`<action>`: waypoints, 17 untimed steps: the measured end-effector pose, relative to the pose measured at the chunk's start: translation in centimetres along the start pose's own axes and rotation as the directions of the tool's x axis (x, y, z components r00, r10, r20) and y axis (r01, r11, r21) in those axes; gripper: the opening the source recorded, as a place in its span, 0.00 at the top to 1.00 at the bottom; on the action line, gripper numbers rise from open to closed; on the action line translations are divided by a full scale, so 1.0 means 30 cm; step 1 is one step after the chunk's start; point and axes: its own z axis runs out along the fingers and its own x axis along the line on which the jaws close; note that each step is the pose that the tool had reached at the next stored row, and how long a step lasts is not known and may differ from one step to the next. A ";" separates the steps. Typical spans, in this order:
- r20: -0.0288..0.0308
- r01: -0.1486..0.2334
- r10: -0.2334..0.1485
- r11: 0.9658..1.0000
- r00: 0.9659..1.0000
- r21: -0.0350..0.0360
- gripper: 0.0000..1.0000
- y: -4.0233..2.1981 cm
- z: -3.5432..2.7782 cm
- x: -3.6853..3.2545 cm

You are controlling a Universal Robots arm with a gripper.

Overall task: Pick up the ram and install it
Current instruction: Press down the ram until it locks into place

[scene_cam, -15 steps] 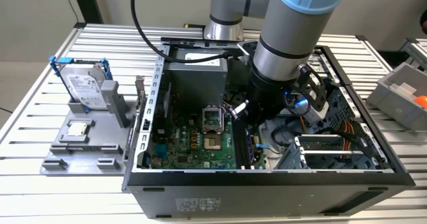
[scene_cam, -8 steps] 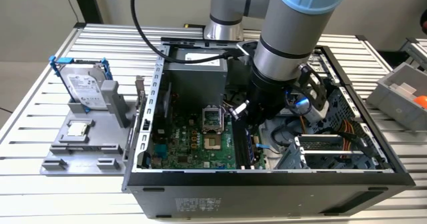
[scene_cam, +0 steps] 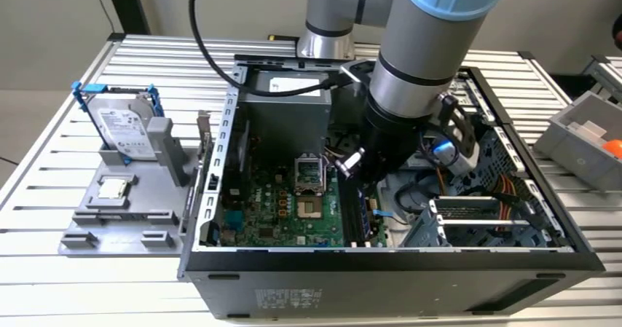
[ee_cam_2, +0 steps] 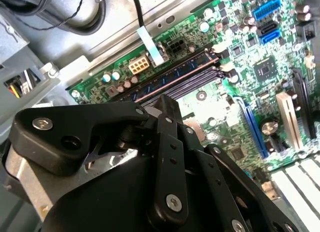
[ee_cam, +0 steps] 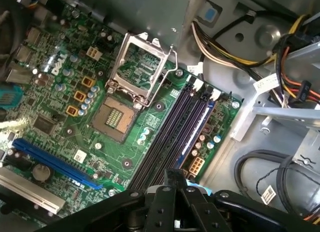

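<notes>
The ram (ee_cam: pixel 196 128) is a thin, dark bluish stick lying along the outermost of the motherboard's black slots (ee_cam: pixel 167 134), the one nearest the board's edge; the ram (ee_cam_2: pixel 175 76) looks set in that slot in both wrist views. My gripper (ee_cam: pixel 175 173) hangs just above one end of the slot row with its black fingers closed together and nothing visible between them. In the exterior view my gripper (scene_cam: pixel 350 168) reaches down inside the open computer case (scene_cam: pixel 389 269), over the slots.
The open CPU socket (ee_cam: pixel 117 114) lies beside the slots. Cable bundles (ee_cam: pixel 225 41) and a drive cage (scene_cam: pixel 486 218) crowd the case's other side. On the exterior view's left, a grey fixture (scene_cam: pixel 107 225) holds a blue-framed hard drive (scene_cam: pixel 124 127) and a small silver chip (scene_cam: pixel 113 188).
</notes>
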 end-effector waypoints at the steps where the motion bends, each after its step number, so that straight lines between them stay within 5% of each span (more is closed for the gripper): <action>1: 0.000 0.011 -0.011 1.000 1.000 0.000 1.00 0.000 0.000 0.000; 6: -0.001 0.065 -0.065 0.998 0.998 0.000 1.00 0.000 0.000 0.000; 17: -0.003 0.097 -0.097 0.995 0.995 0.000 1.00 -0.002 0.000 -0.003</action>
